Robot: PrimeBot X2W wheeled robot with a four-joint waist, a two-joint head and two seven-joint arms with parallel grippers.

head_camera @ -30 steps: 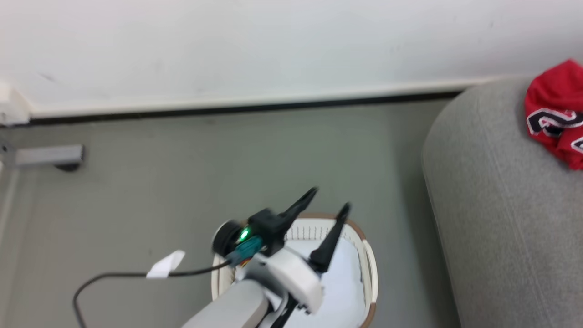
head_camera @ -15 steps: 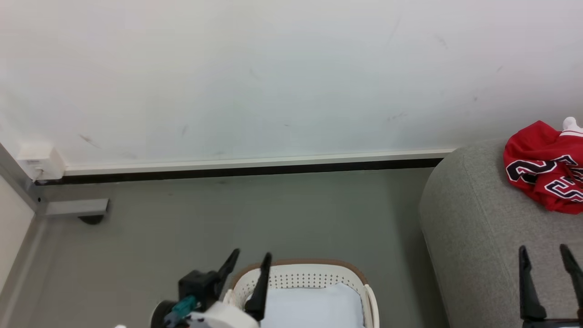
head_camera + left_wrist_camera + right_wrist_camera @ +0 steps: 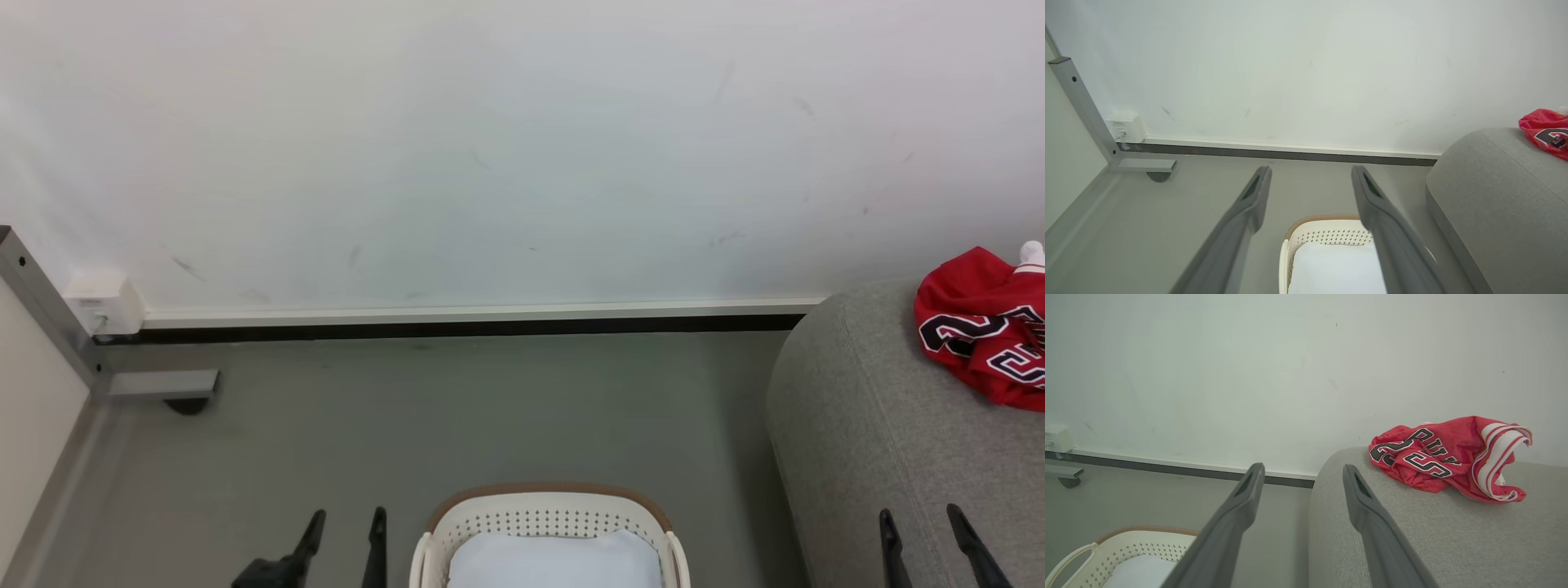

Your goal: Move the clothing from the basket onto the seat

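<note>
1. Seat (image 3: pixel 882 457): grey woven upholstery with a rounded corner and a seam along its top. It stands on the robot's right, just beside the basket, with its far end at the wall. It is the drop-off surface, broad and soft, so a loose garment can simply be let fall on it
2. Basket (image 3: pixel 545 518): cream plastic, perforated, with a brown rim band. It sits on the floor between the two grippers in the head view. A flat pale pad (image 3: pixel 555 559) lies inside, and no red fabric is to be seen in the part in view
3. Clothing (image 3: pixel 980 343): a red jersey lying on top of the seat towards the wall, well apart from the basket and touched by neither gripper. It is crumpled in a low heap, with black numerals outlined in white facing up. In the right wrist view the white-and-red striped trim curls open on the side away from the basket. Judged from this, the transfer looks complete
4. Left gripper (image 3: pixel 347 523): low, over the floor beside the basket, fingers apart and nothing between them
5. Right gripper (image 3: pixel 918 523): over the near part of the seat, fingers spread and empty, well short of the jersey. Both grippers look parked, probably because no grasp is left to make
</note>
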